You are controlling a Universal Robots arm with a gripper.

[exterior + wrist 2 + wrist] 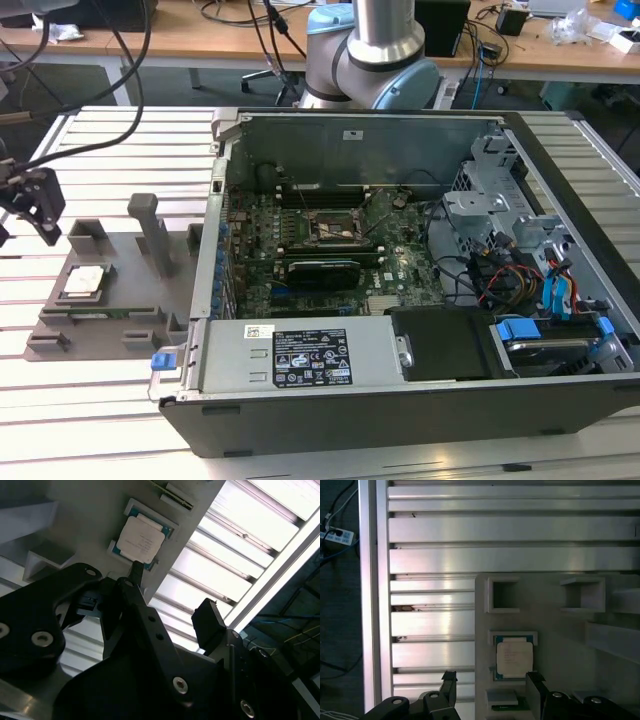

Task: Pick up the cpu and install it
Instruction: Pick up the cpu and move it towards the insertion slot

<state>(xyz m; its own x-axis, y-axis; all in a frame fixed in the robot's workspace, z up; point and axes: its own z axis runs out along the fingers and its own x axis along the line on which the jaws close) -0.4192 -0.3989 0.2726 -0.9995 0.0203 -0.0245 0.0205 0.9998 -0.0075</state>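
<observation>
bright light glares off the aluminium table slats (510, 530), shadows soft.

Slatted metal table (90, 410) under grey fixture (125, 290), computer case (420, 412).

The cpu (514, 659) lies flat in a shallow square recess of the grey fixture (550, 630), silvery lid up, with a thin teal rim around it. Two square pockets (504, 595) are set into the same fixture, which rests on the slatted aluminium desk (510, 530). The gripper (491, 682) has its dark jaws partly open, one just beside the cpu's corner and the other over bare slats.
</observation>
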